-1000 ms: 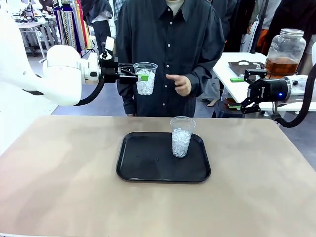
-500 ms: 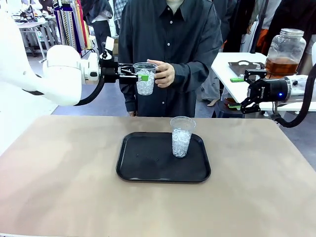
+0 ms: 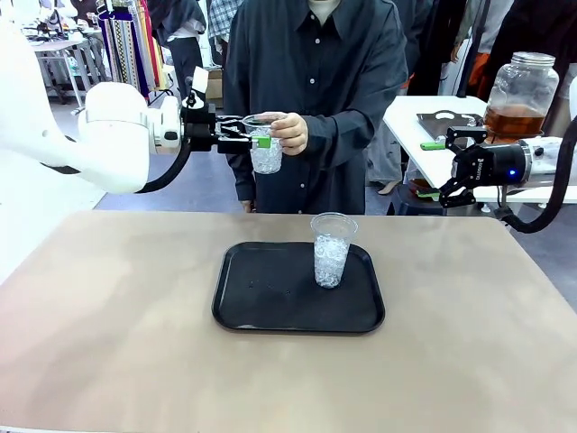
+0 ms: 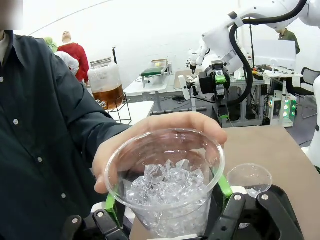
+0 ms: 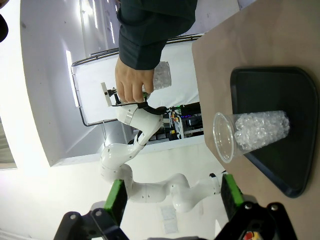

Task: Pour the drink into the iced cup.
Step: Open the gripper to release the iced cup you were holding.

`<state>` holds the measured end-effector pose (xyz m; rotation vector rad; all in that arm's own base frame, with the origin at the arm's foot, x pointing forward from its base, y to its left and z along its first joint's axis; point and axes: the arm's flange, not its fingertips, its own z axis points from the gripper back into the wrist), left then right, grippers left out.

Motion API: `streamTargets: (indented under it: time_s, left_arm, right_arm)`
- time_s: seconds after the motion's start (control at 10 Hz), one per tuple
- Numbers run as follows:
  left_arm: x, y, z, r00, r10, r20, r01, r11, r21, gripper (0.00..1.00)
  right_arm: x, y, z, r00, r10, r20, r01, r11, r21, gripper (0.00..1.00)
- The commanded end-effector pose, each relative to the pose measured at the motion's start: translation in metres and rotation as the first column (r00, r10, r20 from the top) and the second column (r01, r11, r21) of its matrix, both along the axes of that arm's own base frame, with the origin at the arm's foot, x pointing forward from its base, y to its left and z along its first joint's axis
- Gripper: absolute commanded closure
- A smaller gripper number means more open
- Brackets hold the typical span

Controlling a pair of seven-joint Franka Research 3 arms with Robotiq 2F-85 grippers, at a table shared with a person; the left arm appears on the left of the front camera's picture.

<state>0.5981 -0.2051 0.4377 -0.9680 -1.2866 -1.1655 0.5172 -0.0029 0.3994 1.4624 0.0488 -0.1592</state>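
My left gripper [image 3: 261, 141] is held out toward the person, shut on a clear plastic cup of ice [image 3: 266, 155]. The person's hand [image 3: 288, 133] is wrapped around that cup's rim from the far side. In the left wrist view the green pads [image 4: 113, 204] press the cup [image 4: 167, 182] on both sides, with the hand [image 4: 150, 137] behind it. A second iced cup [image 3: 331, 250] stands upright on the black tray [image 3: 261, 298]. The amber drink [image 3: 512, 121] sits in a big glass jar at the far right. My right gripper [image 3: 447, 169] hangs open beside the table's right edge, its fingers [image 5: 116, 199] apart with nothing between them.
The jar [image 4: 106, 85] stands on a white side table [image 3: 424, 113] behind my right arm. The tray lies mid-table on the tan tabletop [image 3: 108, 316]. The person stands at the far edge, and other people and clothes racks are farther back.
The person's hand came across from mid-chest and took hold of the iced cup in my left gripper. Both arms have stayed where they were.
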Motion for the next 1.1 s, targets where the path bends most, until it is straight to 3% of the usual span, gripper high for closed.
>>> streamTargets:
  time_s: [0.0, 1.0]
  left_arm:
    - [-0.0038, -0.0009, 0.0029, 1.000, -0.004, 0.022, 0.004, 1.000, 0.003, 0.12]
    - [-0.0038, -0.0009, 0.0029, 1.000, -0.004, 0.022, 0.004, 1.000, 0.003, 0.12]
  right_arm:
    - [0.0000, 0.0000, 0.0010, 1.000, 0.001, 0.001, -0.001, 1.000, 0.002, 0.00]
    - [0.0000, 0.0000, 0.0010, 1.000, 0.001, 0.001, -0.001, 1.000, 0.002, 0.00]
